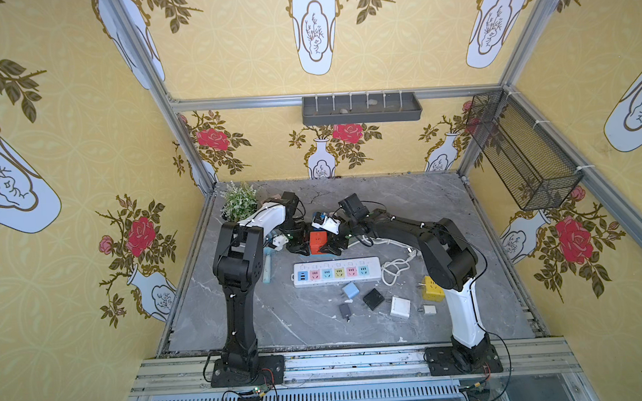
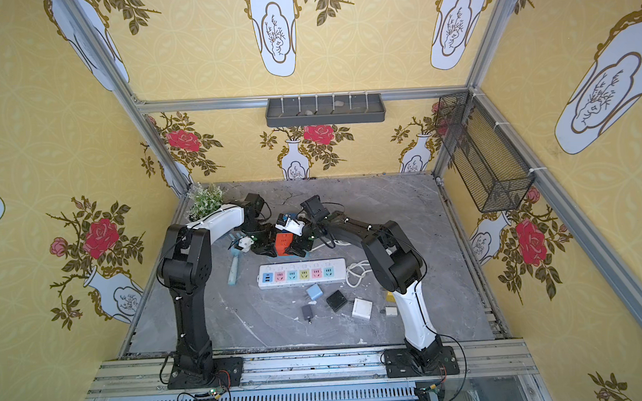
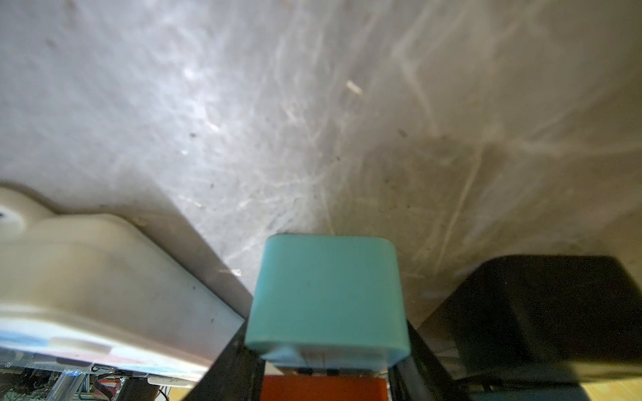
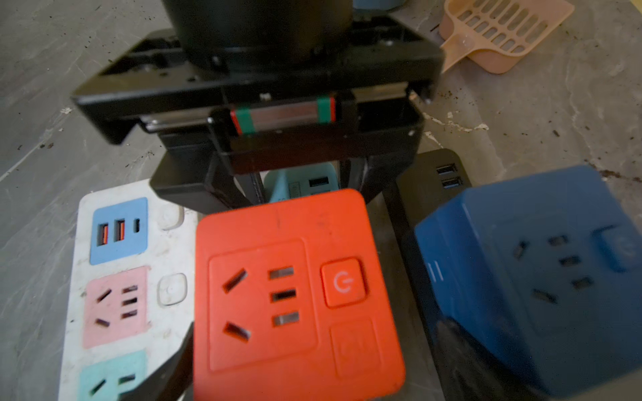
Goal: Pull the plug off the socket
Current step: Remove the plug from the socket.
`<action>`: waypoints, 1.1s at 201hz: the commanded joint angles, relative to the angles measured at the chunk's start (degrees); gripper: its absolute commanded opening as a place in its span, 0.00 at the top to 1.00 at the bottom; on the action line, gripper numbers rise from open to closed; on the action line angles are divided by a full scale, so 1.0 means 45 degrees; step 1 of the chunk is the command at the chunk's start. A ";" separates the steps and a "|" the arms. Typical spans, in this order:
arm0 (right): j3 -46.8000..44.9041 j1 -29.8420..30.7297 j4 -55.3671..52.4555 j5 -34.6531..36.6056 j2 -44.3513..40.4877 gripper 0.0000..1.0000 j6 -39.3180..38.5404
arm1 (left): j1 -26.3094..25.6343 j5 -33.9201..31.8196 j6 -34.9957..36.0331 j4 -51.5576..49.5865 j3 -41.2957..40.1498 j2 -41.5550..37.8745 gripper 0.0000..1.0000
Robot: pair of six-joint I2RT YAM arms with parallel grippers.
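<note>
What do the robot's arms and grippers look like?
Both are black with one white link: forearm on the left arm, lower link on the right arm. Thin black cables follow both. The left gripper is black, its rail banded green and red; the right gripper is black.

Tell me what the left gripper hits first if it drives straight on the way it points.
The left gripper, jaws clamped on the end of the teal power strip, would probably meet the grey marble tabletop first; depth is unclear.
</note>
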 commanded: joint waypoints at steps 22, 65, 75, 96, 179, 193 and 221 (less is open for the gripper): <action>0.0535 0.0166 -0.0138 -0.0505 0.0433 0.07 -0.0324 | 0.0043 -0.1246 0.0285 -0.1062 -0.0062 0.0352 1.00; 0.0876 0.0310 -0.0168 -0.0560 0.0800 0.14 -0.0350 | 0.0042 -0.1265 0.0326 -0.1141 0.0010 0.0420 1.00; 0.0911 0.0297 -0.0202 -0.0552 0.0800 0.18 -0.0353 | 0.0041 -0.1278 0.0326 -0.1163 0.0026 0.0428 1.00; 0.0909 0.0306 -0.0272 -0.0525 0.0713 0.35 -0.0385 | 0.0042 -0.1285 0.0329 -0.1161 0.0030 0.0463 1.00; 0.0957 0.0378 -0.0644 -0.0384 0.0195 0.58 -0.0607 | 0.0025 -0.1285 0.0258 -0.1219 0.0186 0.0664 1.00; 0.1007 0.0379 -0.0646 -0.0404 0.0175 0.59 -0.0590 | 0.0032 -0.1304 0.0248 -0.1219 0.0176 0.0684 1.00; 0.1147 0.0359 -0.0566 -0.0547 0.0117 0.59 -0.0383 | 0.0022 -0.1324 0.0248 -0.1257 0.0187 0.0684 1.00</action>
